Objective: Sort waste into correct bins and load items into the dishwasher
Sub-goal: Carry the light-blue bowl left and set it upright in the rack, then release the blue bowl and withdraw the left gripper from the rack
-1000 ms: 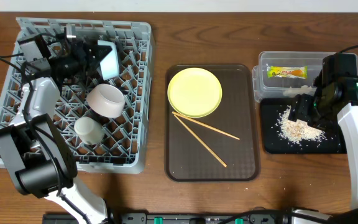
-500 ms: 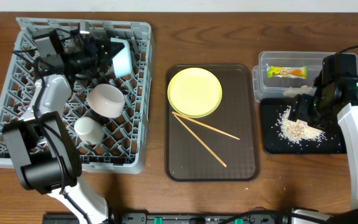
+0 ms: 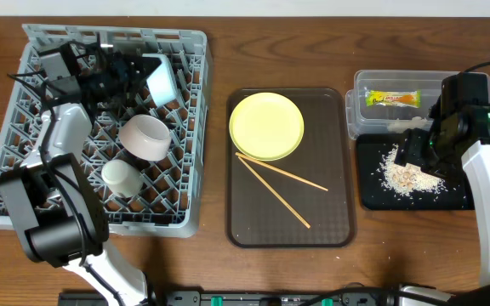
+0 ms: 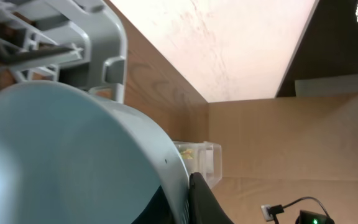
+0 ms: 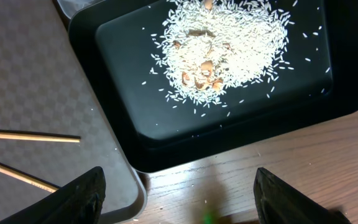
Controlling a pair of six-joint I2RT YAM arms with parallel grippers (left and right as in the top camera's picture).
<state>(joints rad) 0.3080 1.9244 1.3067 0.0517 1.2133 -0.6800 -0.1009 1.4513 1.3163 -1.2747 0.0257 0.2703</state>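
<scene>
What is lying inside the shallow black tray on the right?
A heap of whitish rice-like crumbs with a few brownish bits lies in the black tray. The tray's far right corner is covered by the right arm from overhead and outside the wrist view.

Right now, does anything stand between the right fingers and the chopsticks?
Nothing visible does. The chopsticks lie bare on the brown tray; only low tray rims lie between them and the right fingers.

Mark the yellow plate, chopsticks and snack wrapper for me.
yellow plate (image 3: 266,125): overhead view, centre of its face.
chopsticks (image 3: 282,172): overhead view, middle of the upper stick.
snack wrapper (image 3: 391,99): overhead view, middle of its printed face.
</scene>
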